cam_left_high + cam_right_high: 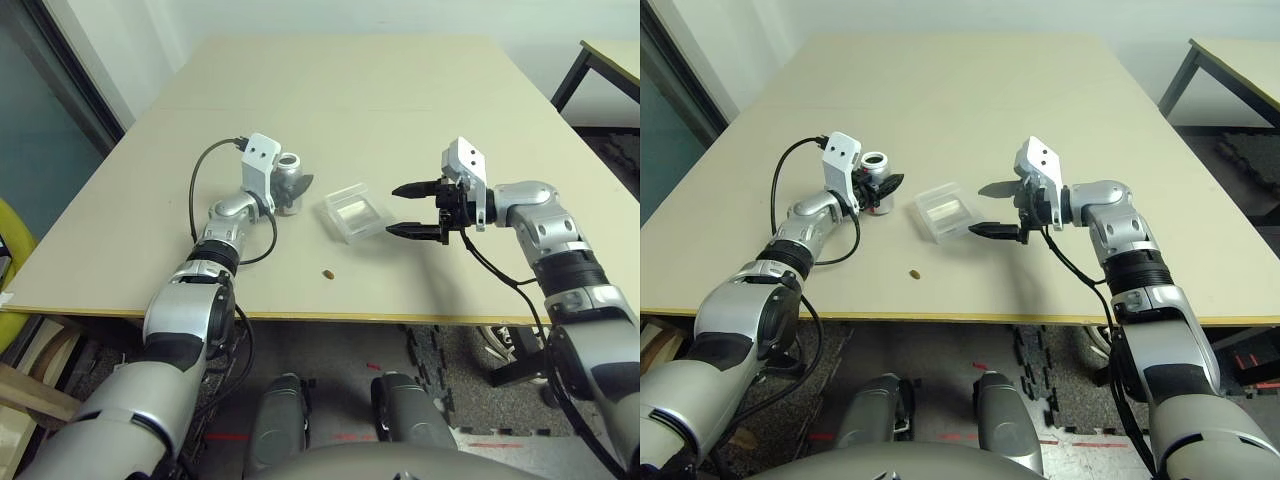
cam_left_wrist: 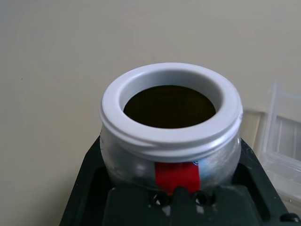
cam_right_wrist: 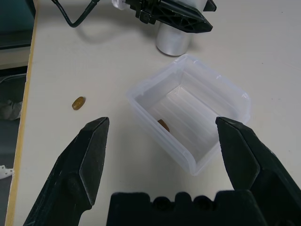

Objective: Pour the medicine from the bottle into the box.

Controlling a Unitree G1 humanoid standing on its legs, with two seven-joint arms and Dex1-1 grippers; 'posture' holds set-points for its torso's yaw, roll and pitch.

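Right wrist view — spread right fingers (image 3: 162,141) near box (image 3: 188,115); left fingers (image 1: 290,190) pinch upright bottle (image 2: 171,127).

bottle (image 2: 171,136) base hidden by left end effector (image 2: 174,197); its dark inside unreadable; box (image 2: 282,141) cut off at edge

Both arms out front, wrists bent inward.
Left gripper (image 1: 293,190) fingers clamped around the bottle; right gripper (image 1: 412,210) fingers spread wide, pointing left, nothing held.
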